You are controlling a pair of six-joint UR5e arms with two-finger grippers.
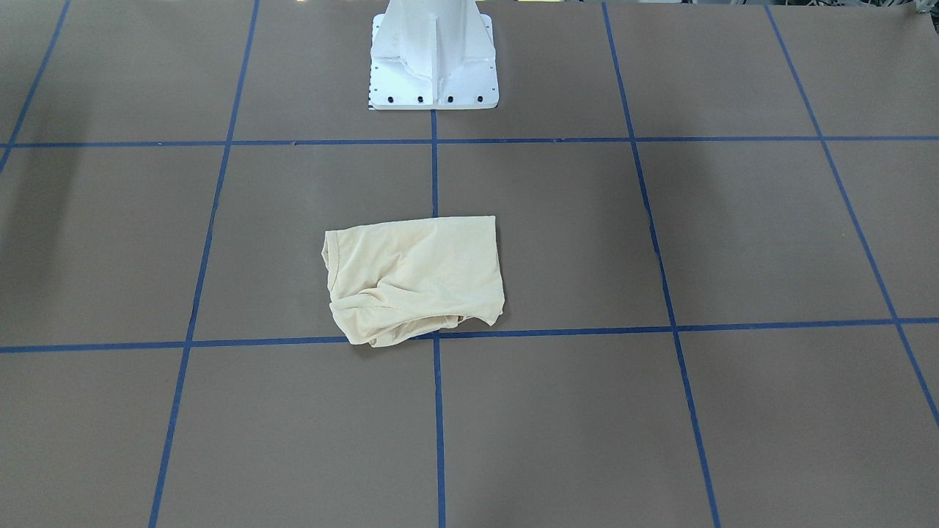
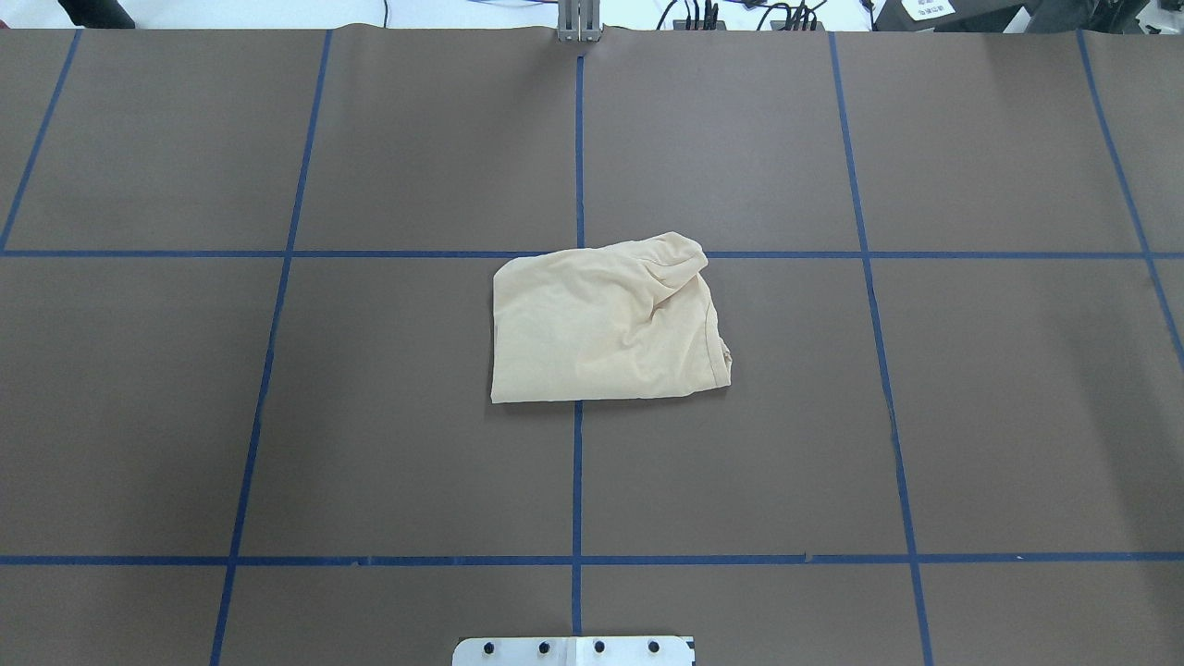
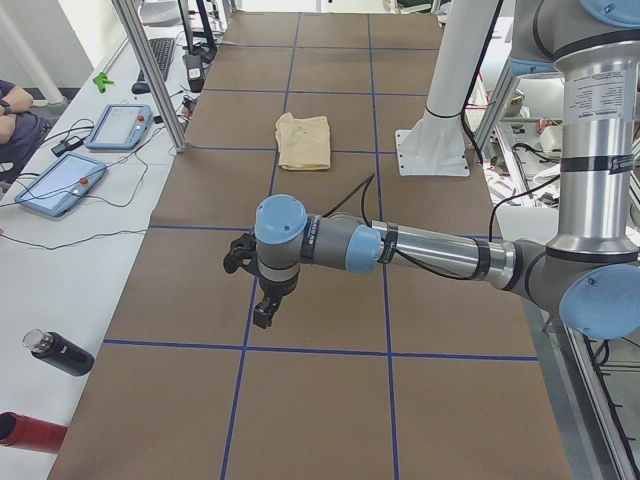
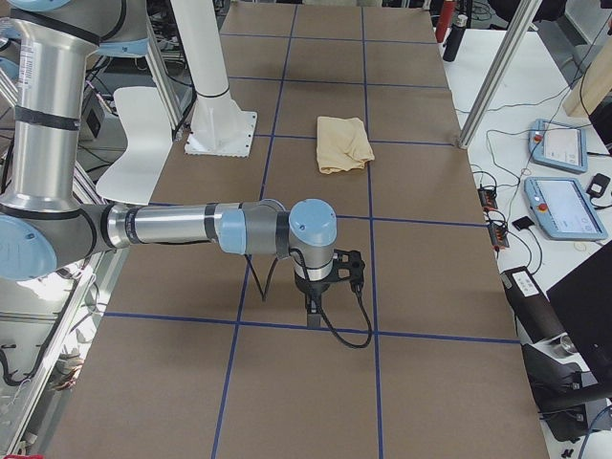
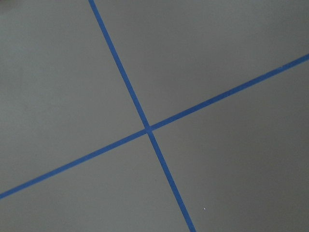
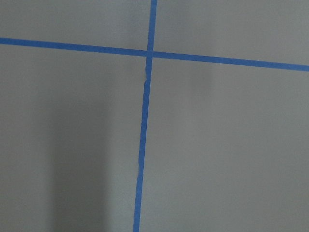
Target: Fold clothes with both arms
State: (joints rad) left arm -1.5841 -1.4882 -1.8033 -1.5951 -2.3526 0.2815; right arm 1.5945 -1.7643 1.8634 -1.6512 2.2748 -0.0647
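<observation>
shirt: folded, lies at counter centre | left fingers, right fingers: well apart from shirt, at opposite ends | opening: cannot tell

The left arm stretches its forearm out level, wrist bent so the left end effector points straight down. The right arm mirrors it, right end effector hanging downward. Finger spacing is unreadable on both.

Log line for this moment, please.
shirt: folded bundle, centre of table, unheld | left gripper: over bare table, away from shirt, state unclear | right gripper: same
</observation>
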